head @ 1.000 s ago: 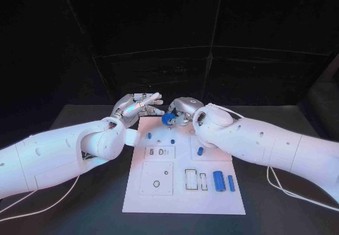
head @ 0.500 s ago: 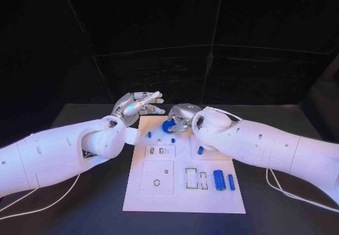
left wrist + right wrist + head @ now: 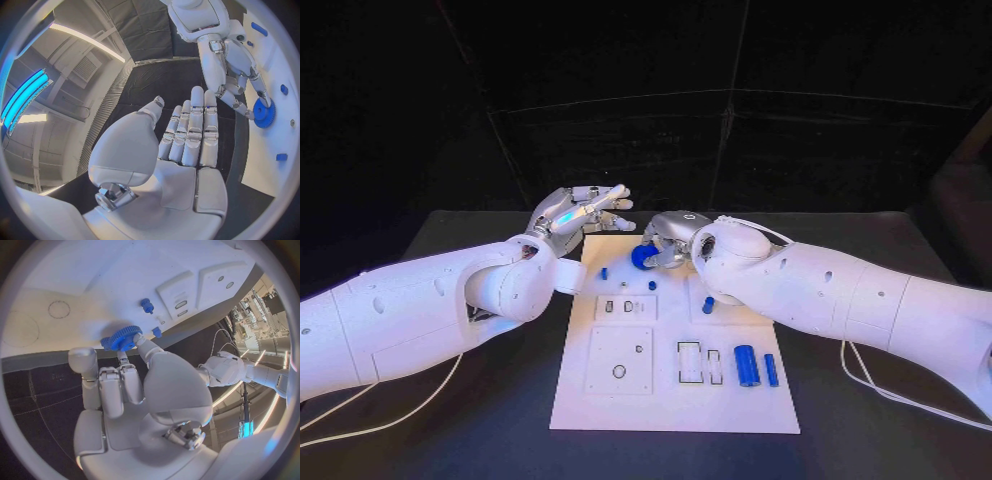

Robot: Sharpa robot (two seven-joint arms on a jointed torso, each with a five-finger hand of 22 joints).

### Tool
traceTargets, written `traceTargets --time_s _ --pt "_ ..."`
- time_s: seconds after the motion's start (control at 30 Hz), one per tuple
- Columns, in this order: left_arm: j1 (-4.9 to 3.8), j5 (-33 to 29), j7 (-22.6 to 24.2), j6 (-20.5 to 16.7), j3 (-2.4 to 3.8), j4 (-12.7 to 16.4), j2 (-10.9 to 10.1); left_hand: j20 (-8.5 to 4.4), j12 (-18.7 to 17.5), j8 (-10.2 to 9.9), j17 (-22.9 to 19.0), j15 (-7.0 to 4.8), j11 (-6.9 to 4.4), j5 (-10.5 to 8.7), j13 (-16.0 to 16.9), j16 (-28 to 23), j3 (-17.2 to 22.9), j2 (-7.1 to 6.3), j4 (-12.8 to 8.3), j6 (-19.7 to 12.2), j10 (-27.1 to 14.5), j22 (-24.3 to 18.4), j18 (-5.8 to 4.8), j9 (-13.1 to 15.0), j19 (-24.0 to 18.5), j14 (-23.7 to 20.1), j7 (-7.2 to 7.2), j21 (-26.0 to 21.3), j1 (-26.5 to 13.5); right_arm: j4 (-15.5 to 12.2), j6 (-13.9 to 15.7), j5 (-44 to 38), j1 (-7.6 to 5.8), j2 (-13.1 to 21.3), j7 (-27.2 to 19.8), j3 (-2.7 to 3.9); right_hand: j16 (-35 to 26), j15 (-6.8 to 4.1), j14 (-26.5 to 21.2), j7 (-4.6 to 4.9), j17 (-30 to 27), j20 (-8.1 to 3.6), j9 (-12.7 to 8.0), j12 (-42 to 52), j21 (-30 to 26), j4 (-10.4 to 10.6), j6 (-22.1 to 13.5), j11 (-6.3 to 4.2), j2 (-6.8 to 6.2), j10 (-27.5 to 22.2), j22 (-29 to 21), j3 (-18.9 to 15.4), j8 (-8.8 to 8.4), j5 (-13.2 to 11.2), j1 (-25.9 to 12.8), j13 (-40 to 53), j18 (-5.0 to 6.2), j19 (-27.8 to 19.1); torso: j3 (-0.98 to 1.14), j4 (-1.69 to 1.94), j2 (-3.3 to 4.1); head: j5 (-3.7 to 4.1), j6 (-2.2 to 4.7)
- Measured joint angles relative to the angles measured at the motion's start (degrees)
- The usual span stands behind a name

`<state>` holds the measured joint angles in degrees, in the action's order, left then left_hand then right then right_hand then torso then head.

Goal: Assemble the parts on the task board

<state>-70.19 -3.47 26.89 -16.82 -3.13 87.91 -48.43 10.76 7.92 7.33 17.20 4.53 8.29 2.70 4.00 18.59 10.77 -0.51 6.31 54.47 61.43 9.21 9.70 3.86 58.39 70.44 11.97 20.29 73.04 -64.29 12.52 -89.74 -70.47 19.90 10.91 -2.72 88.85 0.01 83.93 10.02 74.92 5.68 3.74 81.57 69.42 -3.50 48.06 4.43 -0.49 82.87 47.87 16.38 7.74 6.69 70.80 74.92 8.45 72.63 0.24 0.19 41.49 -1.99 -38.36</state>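
The white task board (image 3: 675, 400) lies in the middle of the table. At its far end my right hand (image 3: 669, 236) pinches a blue gear (image 3: 643, 257) in its fingertips, low over the board. The right wrist view shows the gear (image 3: 122, 337) at the fingertips (image 3: 138, 341) of my right hand (image 3: 125, 390), close over the board (image 3: 94, 270). My left hand (image 3: 583, 213) hovers above the board's far left corner, fingers straight and empty. In the left wrist view its flat palm (image 3: 187, 140) faces the camera, with the gear (image 3: 264, 113) off to the right.
Small blue pegs (image 3: 603, 272) (image 3: 652, 285) (image 3: 710, 305) sit on the board's far half. A thick blue cylinder (image 3: 747, 366) and a thinner one (image 3: 770, 371) lie at its near right. Recessed slots and holes (image 3: 620, 362) mark the plate. Cables trail at the table's sides.
My right hand has carried the blue gear a little nearer to me and lower toward the board. The left hand has stayed almost where it was.
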Motion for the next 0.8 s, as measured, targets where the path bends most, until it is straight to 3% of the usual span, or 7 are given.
traceTargets --time_s 0.3,0.67,0.8 --pt "0.00 0.00 0.00 0.00 0.00 0.02 -0.06 0.00 0.00 0.00 0.00 0.00 0.00 0.00 0.00 0.00 0.00 0.00 0.00 0.00 0.00 0.00 0.00 0.00 0.00 0.00 0.00 0.00 0.00 0.26 -0.57 0.00 0.06 -0.09 0.76 -0.01 0.00 0.41 0.01 0.24 0.00 0.47 0.10 0.00 0.00 1.39 -0.40 0.38 -1.76 -0.38 -0.26 -2.35 -0.30 0.00 -1.76 0.00 0.01 -0.04 0.00 0.05 0.00 0.04 -0.27" --pt "0.00 0.00 0.00 0.00 0.00 -0.03 -0.04 0.00 0.00 0.00 -0.01 0.00 0.00 0.00 0.00 0.00 0.00 0.00 0.00 0.00 0.00 -0.04 0.00 0.00 0.00 0.00 0.00 0.00 0.00 -0.09 -1.75 0.02 0.05 0.25 1.07 0.00 0.00 0.41 0.01 0.24 -0.01 0.47 0.20 0.00 0.00 3.23 -0.40 0.39 -1.61 -0.36 -0.33 -4.31 -0.30 0.23 -3.30 0.00 0.01 -0.04 0.01 0.03 -0.01 -0.03 -0.66" --pt "0.00 0.00 0.00 0.00 0.00 -0.08 -0.04 0.00 0.00 0.00 -0.01 0.00 0.00 0.00 0.00 0.00 0.00 0.00 0.00 0.00 0.00 -0.04 0.00 0.00 0.00 0.00 0.00 0.00 0.00 -0.12 -1.93 0.30 0.05 0.48 1.07 0.00 0.00 0.40 0.01 0.24 -0.01 0.47 0.20 0.00 0.00 5.70 -0.40 0.59 -1.30 -0.16 -0.33 -6.71 -0.38 0.49 -6.09 0.00 0.01 -0.04 0.01 0.03 -0.01 0.01 -0.60"
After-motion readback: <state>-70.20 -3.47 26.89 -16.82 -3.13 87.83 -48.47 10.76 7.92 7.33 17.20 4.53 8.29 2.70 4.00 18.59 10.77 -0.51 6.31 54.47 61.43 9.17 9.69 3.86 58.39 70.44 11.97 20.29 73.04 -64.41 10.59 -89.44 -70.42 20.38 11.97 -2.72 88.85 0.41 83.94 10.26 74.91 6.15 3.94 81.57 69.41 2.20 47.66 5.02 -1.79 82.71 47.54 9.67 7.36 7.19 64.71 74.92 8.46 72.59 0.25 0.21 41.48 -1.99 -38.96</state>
